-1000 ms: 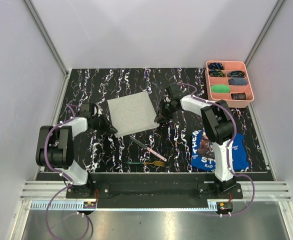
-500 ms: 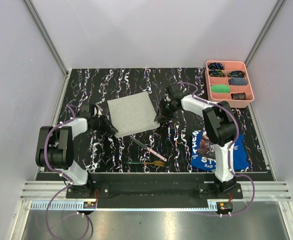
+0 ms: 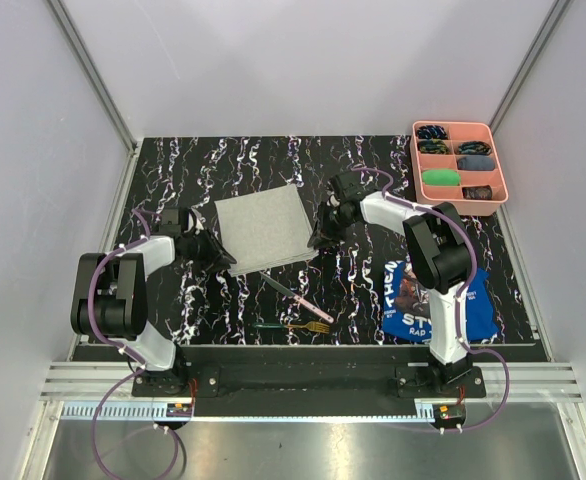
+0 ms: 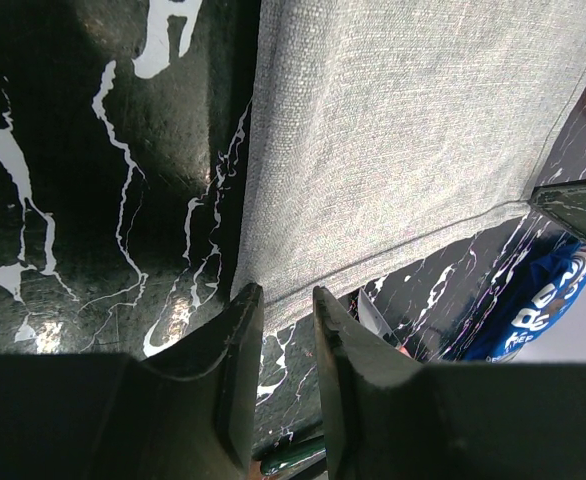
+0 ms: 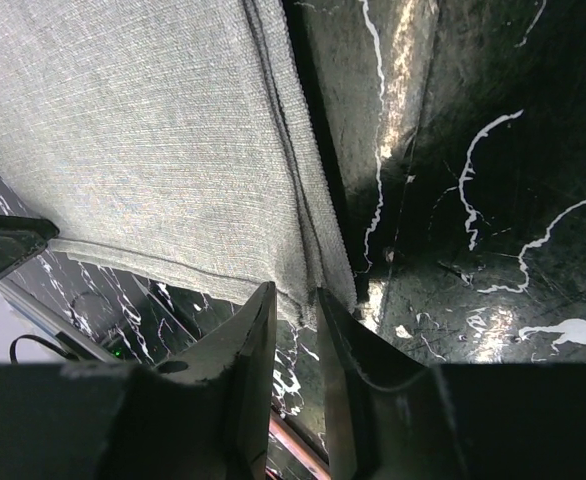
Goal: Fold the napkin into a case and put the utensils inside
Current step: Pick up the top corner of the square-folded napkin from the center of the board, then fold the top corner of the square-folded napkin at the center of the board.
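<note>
The light grey napkin (image 3: 263, 226) lies folded into a layered square on the black marbled table. My left gripper (image 3: 223, 257) is at its near left corner. In the left wrist view the jaws stand a narrow gap apart with the cloth's corner (image 4: 273, 290) at the fingertips (image 4: 245, 300). My right gripper (image 3: 316, 240) is at the near right corner, also with a narrow gap, the hemmed corner (image 5: 298, 290) reaching between the tips. The pink-handled knife (image 3: 298, 297) and green-handled fork (image 3: 291, 326) lie on the table in front of the napkin.
A pink compartment tray (image 3: 459, 160) with small items stands at the back right. A blue printed cloth (image 3: 435, 300) lies under the right arm at the near right. Grey walls close in the table on three sides.
The right gripper has shifted slightly at the napkin's near right corner. The napkin, the utensils and the left arm look the same.
</note>
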Motion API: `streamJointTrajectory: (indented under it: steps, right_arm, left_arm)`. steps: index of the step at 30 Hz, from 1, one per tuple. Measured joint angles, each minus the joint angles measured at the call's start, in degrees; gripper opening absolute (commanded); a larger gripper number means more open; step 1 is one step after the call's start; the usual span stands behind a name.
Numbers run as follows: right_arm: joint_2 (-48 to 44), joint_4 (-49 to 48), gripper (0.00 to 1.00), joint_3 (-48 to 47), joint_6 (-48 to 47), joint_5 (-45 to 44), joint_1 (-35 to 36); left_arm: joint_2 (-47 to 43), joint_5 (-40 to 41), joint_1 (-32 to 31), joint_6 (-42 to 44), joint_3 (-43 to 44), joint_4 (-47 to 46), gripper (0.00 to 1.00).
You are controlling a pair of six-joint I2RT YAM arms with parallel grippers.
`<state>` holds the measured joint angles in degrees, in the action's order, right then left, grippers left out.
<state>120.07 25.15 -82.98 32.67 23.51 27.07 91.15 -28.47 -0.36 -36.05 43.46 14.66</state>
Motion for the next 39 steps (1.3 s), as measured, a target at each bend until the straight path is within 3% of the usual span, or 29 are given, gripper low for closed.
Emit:
streamJointTrajectory:
  steps: [10, 12, 19, 26, 32, 39]
  right_arm:
    - [0.00, 0.00, 0.09, 0.35, 0.39, 0.00, 0.04]
    - [0.00, 0.00, 0.00, 0.35, 0.57, -0.04, 0.07]
    - [0.00, 0.09, 0.00, -0.04, 0.74, 0.11, 0.28]
    - [0.02, 0.68, 0.00, -3.10, 0.81, 1.55, 0.59]
    - [3.93, -1.88, 0.00, -12.44, 1.95, 4.83, 2.05]
    - [16.11, -7.87, 0.00, -27.23, 4.85, 9.99, 4.33]
  left_arm:
    - [0.00, 0.00, 0.00, -0.02, -0.81, -0.94, 0.30]
    - [0.00, -0.02, 0.00, -0.02, -1.03, -1.01, 0.30]
    - [-0.31, -0.15, 0.00, -0.37, -1.09, -1.14, 0.34]
    - [-1.97, -0.50, 0.79, -0.44, -1.05, -1.01, 0.31]
    - [-1.66, -0.48, 2.03, -0.66, -0.79, -1.11, 0.27]
    - [0.02, -0.87, 2.03, -1.33, -0.85, -1.73, 0.25]
